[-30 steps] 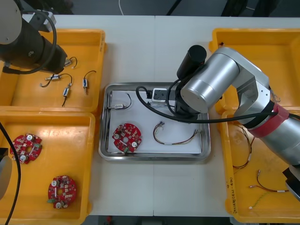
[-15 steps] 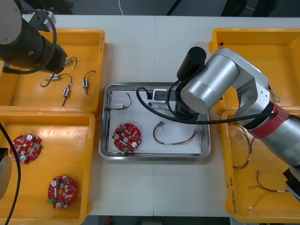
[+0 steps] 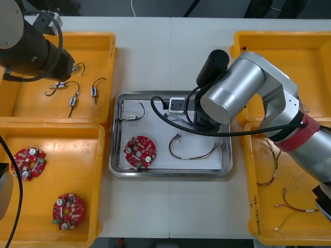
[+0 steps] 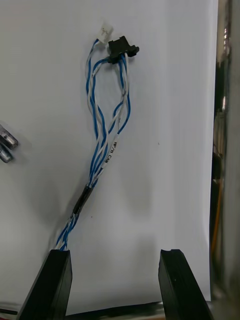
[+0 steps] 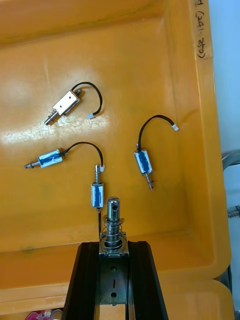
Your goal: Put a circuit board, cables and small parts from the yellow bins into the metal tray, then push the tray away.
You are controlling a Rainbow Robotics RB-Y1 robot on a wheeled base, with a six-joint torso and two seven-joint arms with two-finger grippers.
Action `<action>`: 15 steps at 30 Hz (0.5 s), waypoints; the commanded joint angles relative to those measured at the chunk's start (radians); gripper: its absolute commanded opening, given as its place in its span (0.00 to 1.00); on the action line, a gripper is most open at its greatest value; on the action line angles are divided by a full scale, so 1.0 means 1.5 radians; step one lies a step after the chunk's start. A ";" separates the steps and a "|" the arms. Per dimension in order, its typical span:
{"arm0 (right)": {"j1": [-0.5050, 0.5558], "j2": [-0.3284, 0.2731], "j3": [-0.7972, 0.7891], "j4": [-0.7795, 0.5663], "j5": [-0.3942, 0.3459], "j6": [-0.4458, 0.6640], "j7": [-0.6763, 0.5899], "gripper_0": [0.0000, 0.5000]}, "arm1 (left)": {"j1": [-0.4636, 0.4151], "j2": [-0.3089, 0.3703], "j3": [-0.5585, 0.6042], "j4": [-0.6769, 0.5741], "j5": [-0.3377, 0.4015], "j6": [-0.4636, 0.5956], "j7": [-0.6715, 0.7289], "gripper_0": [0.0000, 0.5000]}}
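Here, right hand (image 4: 115, 253) wide over white tray (image 3: 170, 174); left hand (image 5: 114, 246) grips small metal part (image 5: 113, 216)

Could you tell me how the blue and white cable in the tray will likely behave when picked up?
Probably floppy: the blue and white cable lies in loose loops, so it would droop from the open right gripper. Its thin strands look light. The small connectors at its end might swing or snag.

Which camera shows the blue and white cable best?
Right wrist view: the cable lies plain on the tray, by the open right tool. In front view the right arm covers part of it; left wrist view faces a bin.
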 commanded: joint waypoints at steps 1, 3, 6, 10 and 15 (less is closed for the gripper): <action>-0.004 -0.006 -0.044 -0.011 -0.009 0.038 0.019 1.00 | -0.003 -0.008 -0.003 -0.026 0.015 0.005 0.057 0.00; -0.013 0.001 -0.059 -0.012 -0.014 0.074 0.017 1.00 | -0.004 -0.007 -0.009 -0.027 0.018 0.005 0.060 0.01; -0.024 0.015 -0.092 -0.015 -0.019 0.130 0.009 1.00 | -0.010 -0.008 -0.022 -0.026 0.023 0.005 0.065 0.00; -0.037 0.032 -0.145 -0.023 -0.027 0.213 -0.029 1.00 | -0.018 -0.009 -0.044 -0.026 0.034 0.005 0.074 0.00; -0.053 0.041 -0.196 -0.035 -0.037 0.265 -0.091 1.00 | -0.030 -0.022 -0.076 -0.025 0.040 0.005 0.090 0.00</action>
